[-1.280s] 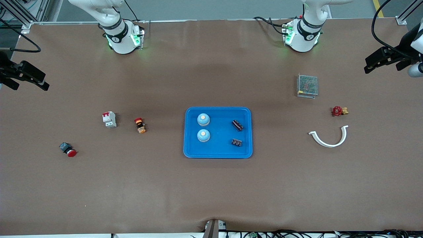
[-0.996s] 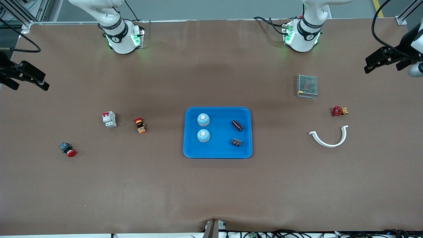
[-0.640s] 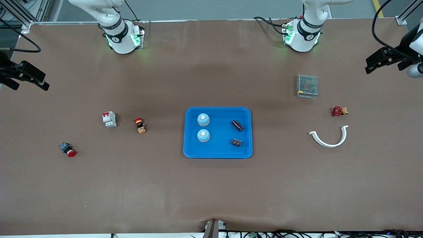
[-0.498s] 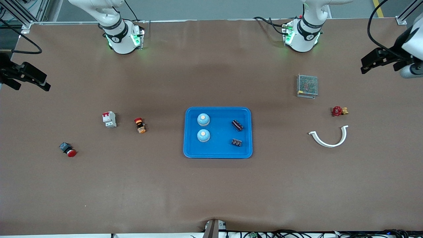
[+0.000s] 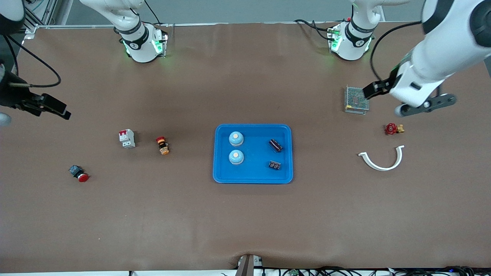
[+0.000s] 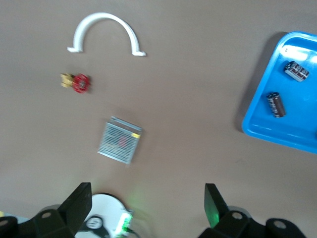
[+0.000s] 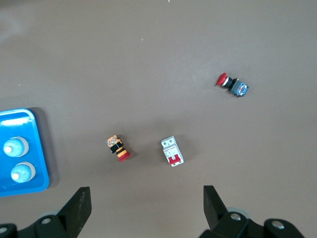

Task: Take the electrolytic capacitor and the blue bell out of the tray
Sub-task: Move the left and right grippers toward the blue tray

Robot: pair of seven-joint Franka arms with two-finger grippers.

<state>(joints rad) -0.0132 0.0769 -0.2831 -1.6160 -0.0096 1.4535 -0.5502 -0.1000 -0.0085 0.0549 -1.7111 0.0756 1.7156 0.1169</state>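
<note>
Both arms high over the table ends, jaws wide and empty; only two bells and two capacitors lie in the tray (image 5: 284,128).

The left gripper (image 5: 399,101), over the mesh box (image 5: 356,99), is nearer the two capacitors (image 5: 275,145), long axes slanted; the right gripper (image 5: 46,107) lies toward the two blue bells (image 5: 236,138).

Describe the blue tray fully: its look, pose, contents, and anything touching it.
The tray is bright blue, glossy like plastic, rectangular with rounded corners and a low raised rim. It lies flat mid-table. Inside, two blue bells sit toward the right arm's end, two dark capacitors toward the left arm's. Neither gripper touches it.
</note>
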